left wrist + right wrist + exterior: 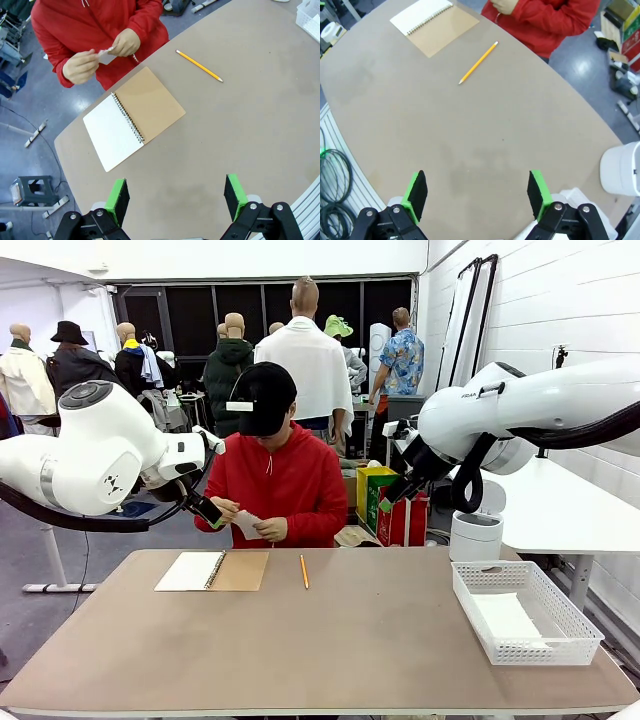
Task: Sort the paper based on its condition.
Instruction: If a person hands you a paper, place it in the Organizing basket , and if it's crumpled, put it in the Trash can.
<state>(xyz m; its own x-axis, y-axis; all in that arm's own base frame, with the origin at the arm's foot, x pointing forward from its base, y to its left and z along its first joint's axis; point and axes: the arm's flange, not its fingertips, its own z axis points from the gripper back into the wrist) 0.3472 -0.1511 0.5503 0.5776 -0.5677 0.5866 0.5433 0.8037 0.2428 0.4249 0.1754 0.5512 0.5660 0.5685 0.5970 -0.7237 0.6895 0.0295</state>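
Observation:
The person across the table holds a small white sheet of paper [247, 524] in both hands, at chest height; in the left wrist view this paper [106, 56] looks folded or creased. Another flat white sheet [505, 618] lies inside the white mesh basket [545, 649] at the right. My left gripper [175, 197] is open and hangs high above the table's left part, close to the person's hands [205, 508]. My right gripper [477, 192] is open too, raised over the table's right half [392, 492]. Neither gripper holds anything.
An open spiral notebook [212, 570] with a brown cover lies at the far left of the table, a yellow pencil [304, 571] beside it. A white bin [476, 536] stands at the table's right far corner.

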